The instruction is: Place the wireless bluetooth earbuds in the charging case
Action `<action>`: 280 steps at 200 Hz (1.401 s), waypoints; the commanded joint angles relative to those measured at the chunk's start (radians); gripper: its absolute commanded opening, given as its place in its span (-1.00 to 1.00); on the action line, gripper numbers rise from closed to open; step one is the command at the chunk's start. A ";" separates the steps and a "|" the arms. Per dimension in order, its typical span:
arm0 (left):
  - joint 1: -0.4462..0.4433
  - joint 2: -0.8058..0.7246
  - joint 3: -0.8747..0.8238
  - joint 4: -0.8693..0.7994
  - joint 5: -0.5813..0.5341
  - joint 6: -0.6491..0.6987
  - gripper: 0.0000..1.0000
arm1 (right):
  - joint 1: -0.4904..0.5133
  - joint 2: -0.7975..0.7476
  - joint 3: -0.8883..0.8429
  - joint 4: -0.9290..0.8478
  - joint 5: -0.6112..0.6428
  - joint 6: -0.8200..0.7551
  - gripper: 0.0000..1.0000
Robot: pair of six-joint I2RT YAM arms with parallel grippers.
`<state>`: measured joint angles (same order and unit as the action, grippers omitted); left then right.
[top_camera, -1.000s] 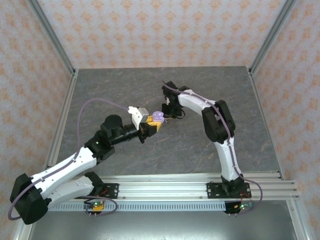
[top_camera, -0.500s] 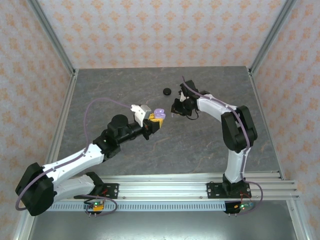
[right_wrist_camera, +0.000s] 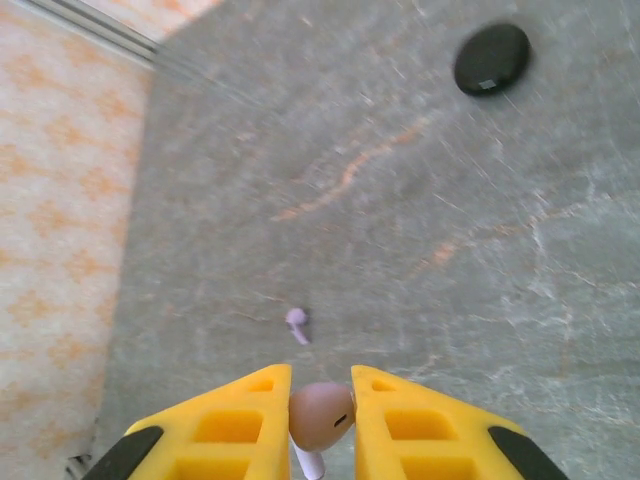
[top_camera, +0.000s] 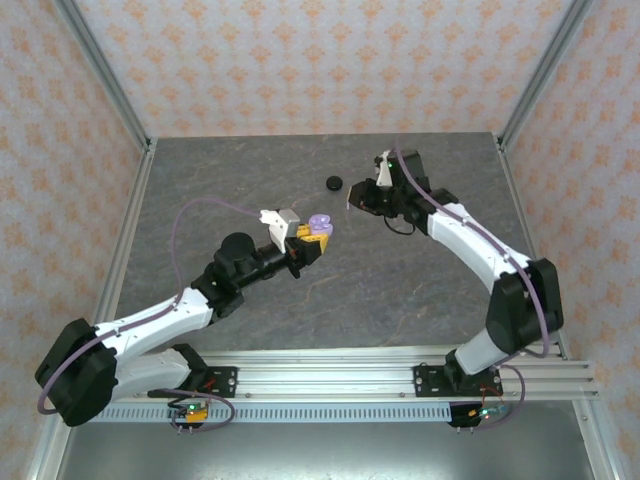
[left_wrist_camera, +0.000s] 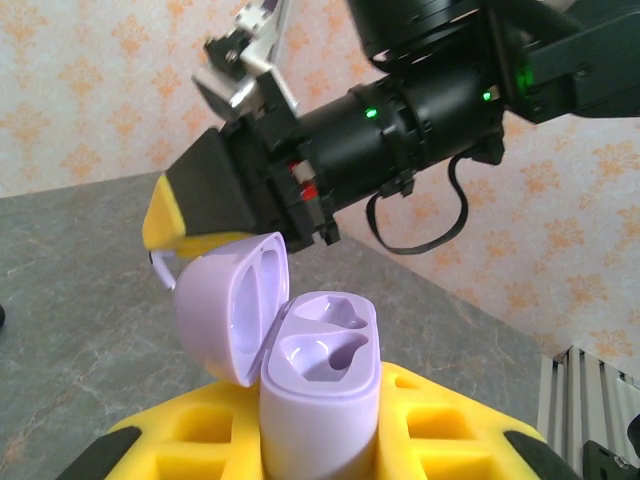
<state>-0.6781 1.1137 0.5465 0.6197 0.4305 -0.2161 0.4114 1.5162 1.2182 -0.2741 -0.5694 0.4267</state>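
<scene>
Grey stone-look surface (top_camera: 250, 180), matte with pale veins, closed in by walls (top_camera: 90, 120) of orange-patterned paper.

At the left, left tool (top_camera: 308, 243) with yellow ribbed pads, pressed together on the lilac case (left_wrist_camera: 320, 370) and holding it upright above the surface. Smooth glossy plastic, rounded like a pebble. Lid (left_wrist_camera: 225, 310) swung open to the left, two moulded sockets inside, both empty.

Further right, near the back, black round case (top_camera: 335, 182) lying flat and shut on the surface, well apart from both arms.

At the right, right tool (right_wrist_camera: 320, 400) pinching one lilac earbud (right_wrist_camera: 322, 415) by its round head, thin stem hanging down between the pads. Below it, second lilac earbud (right_wrist_camera: 296, 320) loose on the surface, very small.

Judged as the step of bringing the first earbud to the open case, nothing seated yet. Next move probably calling for a short travel to the left, stem turned downward and lined up with one socket, then a gentle push. Little margin, since hard slippery plastic can twist between the pads.
</scene>
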 commanded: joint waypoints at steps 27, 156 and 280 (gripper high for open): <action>0.011 0.016 -0.014 0.141 -0.010 0.001 -0.57 | -0.004 -0.162 -0.043 0.116 -0.046 0.023 -0.62; 0.009 0.069 0.064 0.147 0.001 -0.009 -0.56 | 0.140 -0.307 -0.031 0.164 -0.151 -0.150 -0.60; 0.009 0.080 0.121 0.092 -0.001 -0.056 -0.54 | 0.179 -0.299 -0.028 0.147 -0.177 -0.207 -0.60</action>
<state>-0.6781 1.1904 0.6224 0.7197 0.4328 -0.2611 0.5804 1.2240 1.1667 -0.1345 -0.7250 0.2474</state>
